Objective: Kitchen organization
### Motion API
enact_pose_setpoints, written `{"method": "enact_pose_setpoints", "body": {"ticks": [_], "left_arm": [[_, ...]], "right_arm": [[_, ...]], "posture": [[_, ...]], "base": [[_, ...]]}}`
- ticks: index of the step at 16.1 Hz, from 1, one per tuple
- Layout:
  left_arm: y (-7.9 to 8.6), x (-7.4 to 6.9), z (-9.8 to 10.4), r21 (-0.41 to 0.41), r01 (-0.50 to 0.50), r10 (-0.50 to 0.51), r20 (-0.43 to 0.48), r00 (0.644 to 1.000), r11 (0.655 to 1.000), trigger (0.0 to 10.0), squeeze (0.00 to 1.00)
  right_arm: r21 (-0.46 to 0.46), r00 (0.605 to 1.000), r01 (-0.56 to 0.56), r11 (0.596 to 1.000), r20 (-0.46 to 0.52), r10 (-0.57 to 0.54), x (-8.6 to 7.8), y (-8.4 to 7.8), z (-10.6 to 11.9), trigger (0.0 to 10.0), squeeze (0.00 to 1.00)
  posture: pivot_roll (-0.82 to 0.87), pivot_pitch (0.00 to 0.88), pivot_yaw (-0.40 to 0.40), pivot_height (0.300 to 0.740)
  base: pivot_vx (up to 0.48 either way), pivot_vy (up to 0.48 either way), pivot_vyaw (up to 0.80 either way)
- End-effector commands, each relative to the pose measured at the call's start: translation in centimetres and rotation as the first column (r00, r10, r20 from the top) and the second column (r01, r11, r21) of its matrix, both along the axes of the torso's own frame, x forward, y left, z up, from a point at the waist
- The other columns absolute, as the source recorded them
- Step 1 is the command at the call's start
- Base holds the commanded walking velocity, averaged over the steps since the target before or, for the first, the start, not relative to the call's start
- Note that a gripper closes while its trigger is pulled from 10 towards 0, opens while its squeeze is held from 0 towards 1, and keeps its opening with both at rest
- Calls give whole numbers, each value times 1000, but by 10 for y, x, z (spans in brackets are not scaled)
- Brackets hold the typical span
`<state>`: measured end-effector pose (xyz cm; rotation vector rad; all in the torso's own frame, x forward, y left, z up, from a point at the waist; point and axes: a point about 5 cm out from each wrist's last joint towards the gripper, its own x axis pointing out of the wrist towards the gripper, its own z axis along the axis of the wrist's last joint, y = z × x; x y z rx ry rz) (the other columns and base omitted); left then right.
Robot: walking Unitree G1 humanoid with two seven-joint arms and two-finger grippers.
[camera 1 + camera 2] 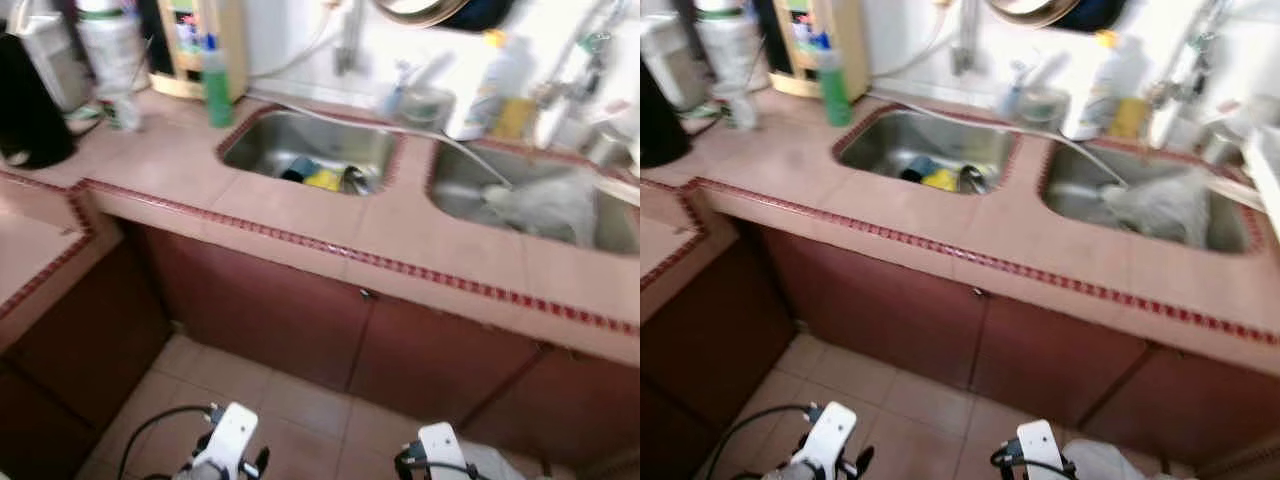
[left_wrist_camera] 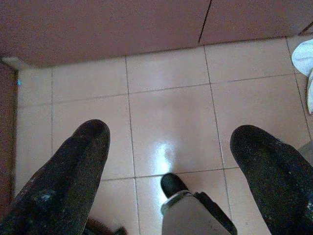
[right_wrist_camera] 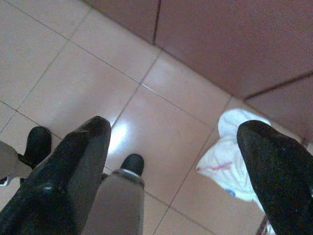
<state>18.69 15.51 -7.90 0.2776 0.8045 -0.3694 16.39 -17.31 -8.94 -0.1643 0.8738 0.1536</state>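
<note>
So the robot's standing in front of the pink tiled table with the dark red border trim (image 1: 330,225), both arms hanging down by the floor. Left gripper (image 2: 168,147) is spread wide with nothing in it, and the right gripper (image 3: 173,147) is the same, released and empty over the pale floor tiles (image 2: 166,98).

Using the left steel sink basin (image 1: 330,130) as the landmark: inside it sit a yellow sponge-like thing (image 1: 323,180), something dark blue (image 1: 297,168) just beside it, and a shiny metal item (image 1: 355,180), too blurry to say more. Just left of that sink stands a green plastic bottle with a blue cap (image 1: 217,85). Off to its right, the second steel basin (image 1: 460,185) holds a crumpled whitish plastic bag (image 1: 545,205).

My guess is the bottle is the easy one: light, rigid, maybe slick if wet, so grab mid-body. The bag is floppy, so pinch a bunched fold. The sponge should squash, so squeeze gently.

A white cloth (image 3: 230,156) lies on the floor near the brown cupboard doors (image 1: 300,310). Labels are all too blurred to read.
</note>
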Motion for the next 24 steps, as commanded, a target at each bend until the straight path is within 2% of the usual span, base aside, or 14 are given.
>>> {"method": "enact_pose_setpoints", "body": {"ticks": [1,7,11,13,16,24], "left_arm": [[1,-2,-1,3,3,-3,-9,1000,1000,10000,0],[2,-3,-2,1,-1,1,-14,1000,1000,10000,0],[1,-4,-2,-5,-6,6,-16,1000,1000,10000,0],[1,-4,-2,4,4,-4,-21,1000,1000,10000,0],[3,-5,-4,46,3,-1,-41,999,999,10000,0],[4,-3,-3,28,-6,7,-34,999,1000,10000,0]], "right_arm": [[-7,1000,14,1000,-12,-14,-2,-3,-1,10000,0],[-8,1000,21,1000,-22,-21,-5,-5,-2,10000,0],[-8,999,28,1000,-24,-28,-6,-6,-2,10000,0],[-14,999,25,1000,-25,-25,-6,-6,-3,10000,0],[-18,999,28,999,-32,-29,-8,-7,-3,10000,0],[-22,998,31,999,-59,-32,-16,-9,-6,10000,0]], "posture": [[65,0,-37,740],[62,0,-38,740],[60,0,-39,740],[60,0,-39,740],[61,0,-39,740],[64,0,-39,740]], "base": [[0,0,-769],[0,0,-760],[0,-442,-734],[0,-465,0],[0,0,0],[0,0,0]]}}
